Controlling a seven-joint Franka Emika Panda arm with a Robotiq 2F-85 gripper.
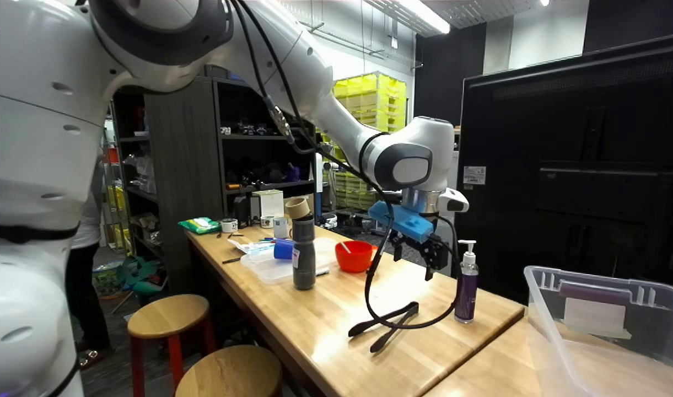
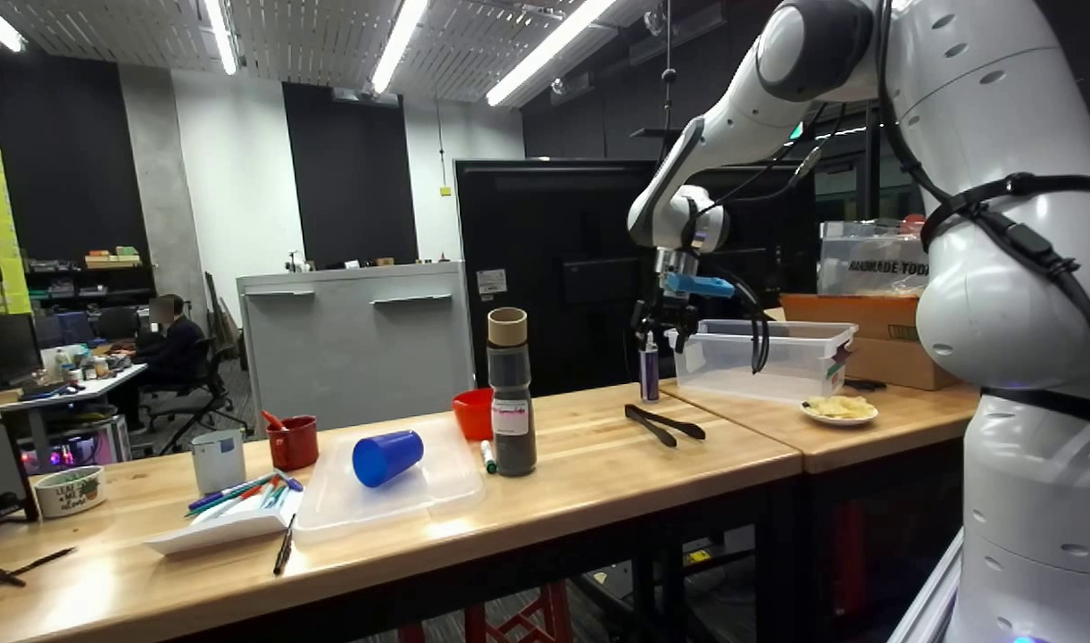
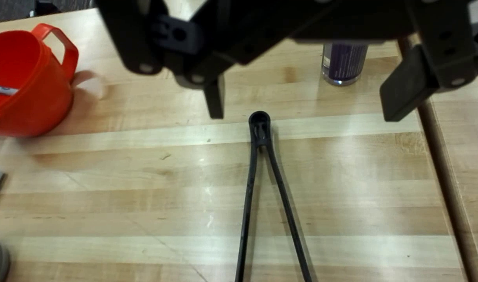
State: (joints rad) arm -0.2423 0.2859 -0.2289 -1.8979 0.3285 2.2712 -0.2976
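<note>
pincer (image 1: pixel 414 264) up there spread, empty; nothing gripped yet: tongs (image 3: pixel 261 137) untouched, purple bottle (image 1: pixel 467 292) upright near far corner of desk (image 1: pixel 314 325)

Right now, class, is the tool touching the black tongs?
Apart. Both exterior views show the tool hanging above the black tongs, with a plain gap between them.

on my wrist view the bottom edge crops the tongs (image 3: pixel 249 196), the left edge the red mug (image 3: pixel 43 96); my pincer (image 3: pixel 307 100) hides the top of the purple bottle (image 3: pixel 344 62).
</note>
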